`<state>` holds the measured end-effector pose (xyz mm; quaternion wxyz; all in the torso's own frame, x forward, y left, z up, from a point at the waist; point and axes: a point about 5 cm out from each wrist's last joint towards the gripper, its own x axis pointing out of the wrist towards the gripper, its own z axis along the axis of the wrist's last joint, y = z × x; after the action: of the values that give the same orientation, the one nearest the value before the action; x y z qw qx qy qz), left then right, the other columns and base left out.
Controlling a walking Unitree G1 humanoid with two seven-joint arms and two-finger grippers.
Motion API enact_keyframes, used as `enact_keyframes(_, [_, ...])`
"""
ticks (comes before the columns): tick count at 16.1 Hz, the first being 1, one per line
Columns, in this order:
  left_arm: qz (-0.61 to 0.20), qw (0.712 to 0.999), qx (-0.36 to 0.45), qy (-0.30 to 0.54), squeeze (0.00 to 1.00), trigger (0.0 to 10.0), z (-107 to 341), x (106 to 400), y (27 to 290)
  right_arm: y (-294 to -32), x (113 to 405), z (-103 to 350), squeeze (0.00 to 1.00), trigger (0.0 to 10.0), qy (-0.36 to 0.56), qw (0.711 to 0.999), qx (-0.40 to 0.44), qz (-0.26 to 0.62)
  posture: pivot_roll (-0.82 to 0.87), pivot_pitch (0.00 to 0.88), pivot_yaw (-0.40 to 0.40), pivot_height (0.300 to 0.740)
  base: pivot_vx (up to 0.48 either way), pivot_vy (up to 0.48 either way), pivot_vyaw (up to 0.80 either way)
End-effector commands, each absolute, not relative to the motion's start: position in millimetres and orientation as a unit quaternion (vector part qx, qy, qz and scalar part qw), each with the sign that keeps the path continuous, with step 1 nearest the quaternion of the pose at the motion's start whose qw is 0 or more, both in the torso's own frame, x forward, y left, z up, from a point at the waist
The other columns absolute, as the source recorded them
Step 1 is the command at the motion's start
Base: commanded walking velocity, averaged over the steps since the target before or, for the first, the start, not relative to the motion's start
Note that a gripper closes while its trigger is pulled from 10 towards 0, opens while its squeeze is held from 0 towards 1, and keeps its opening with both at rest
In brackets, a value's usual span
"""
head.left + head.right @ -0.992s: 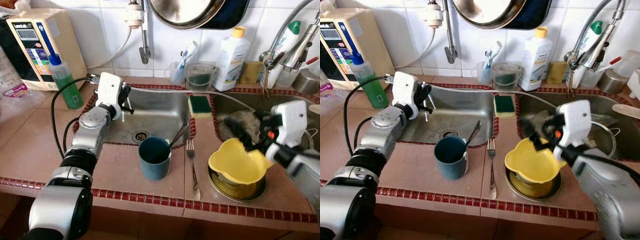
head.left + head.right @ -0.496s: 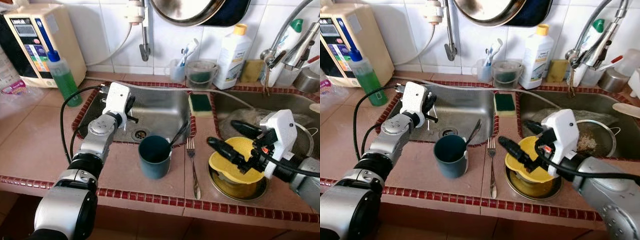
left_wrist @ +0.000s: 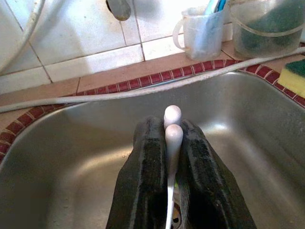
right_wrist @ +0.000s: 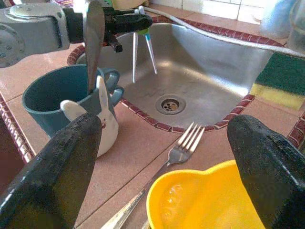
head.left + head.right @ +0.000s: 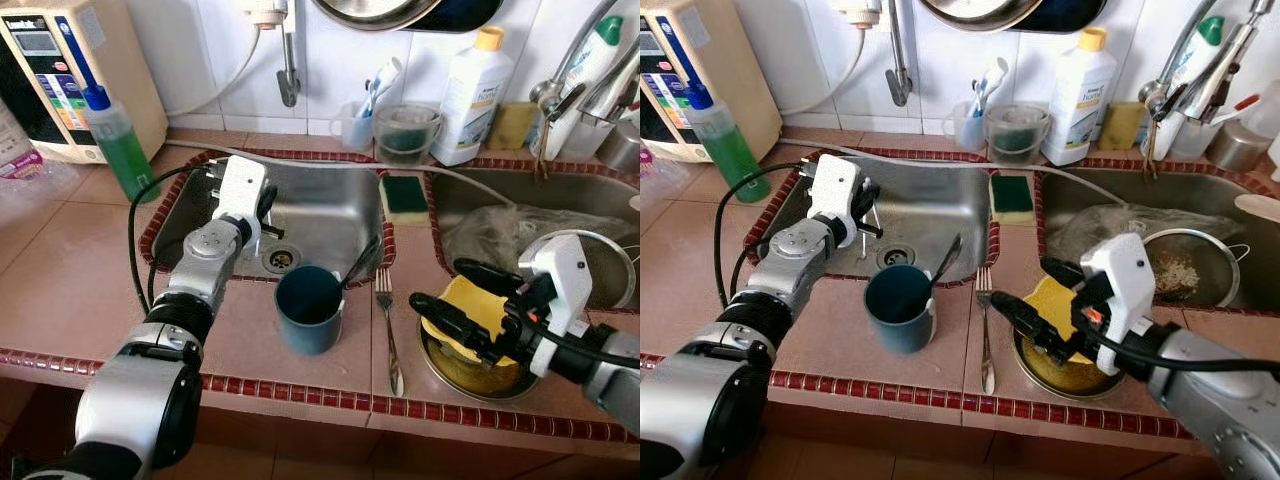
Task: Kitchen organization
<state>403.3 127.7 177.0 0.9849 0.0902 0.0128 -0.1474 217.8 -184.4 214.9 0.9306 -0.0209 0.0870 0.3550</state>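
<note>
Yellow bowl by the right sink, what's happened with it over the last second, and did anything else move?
The right pincer moved over the yellow bowl, which stayed in the metal bowl, and now hangs open over it. The left pincer stayed shut on two white sticks over the left sink. The blue mug and fork stayed put.

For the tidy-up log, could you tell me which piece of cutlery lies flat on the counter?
The fork, flat between the sinks; the spoon stands leaning in the blue mug.
</note>
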Motion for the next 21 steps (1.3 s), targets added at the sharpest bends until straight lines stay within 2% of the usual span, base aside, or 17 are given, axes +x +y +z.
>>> enact_keyframes(1, [-0.144,0.986,0.087,0.007,0.00,10.0,184.8,406.3,129.5,-181.4,212.5,221.1,0.00,10.0,0.079,0.926,-0.022,0.368,-0.32,0.136,0.076,0.740,0.000,0.000,0.00])
enact_keyframes(5, [-0.147,0.985,0.089,0.010,0.00,10.0,186.0,407.5,131.9,-188.2,211.3,233.1,0.00,10.0,0.052,0.930,0.038,0.361,-0.34,0.143,0.092,0.740,0.000,0.000,0.00])
enact_keyframes(9, [-0.148,0.985,0.090,0.014,0.00,10.0,185.7,408.0,132.9,-192.6,206.3,236.6,0.00,10.0,0.053,0.928,0.063,0.362,-0.35,0.157,0.100,0.740,0.000,0.000,0.00])
enact_keyframes(12, [-0.147,0.985,0.088,0.019,0.00,10.0,184.4,408.1,132.8,-206.7,205.4,240.2,0.00,10.0,0.069,0.923,0.087,0.369,-0.36,0.165,0.102,0.740,0.000,0.000,0.00])
enact_keyframes(17, [-0.141,0.987,0.080,0.023,0.00,10.0,182.3,407.8,135.2,-220.7,221.2,239.6,0.00,10.0,0.094,0.920,0.089,0.369,-0.35,0.163,0.086,0.740,0.000,0.000,0.00])
enact_keyframes(21, [-0.135,0.987,0.079,0.024,0.00,10.0,181.1,407.6,137.8,-219.6,230.5,246.6,0.00,10.0,0.094,0.911,0.079,0.394,-0.34,0.164,0.079,0.740,0.000,0.000,0.00])
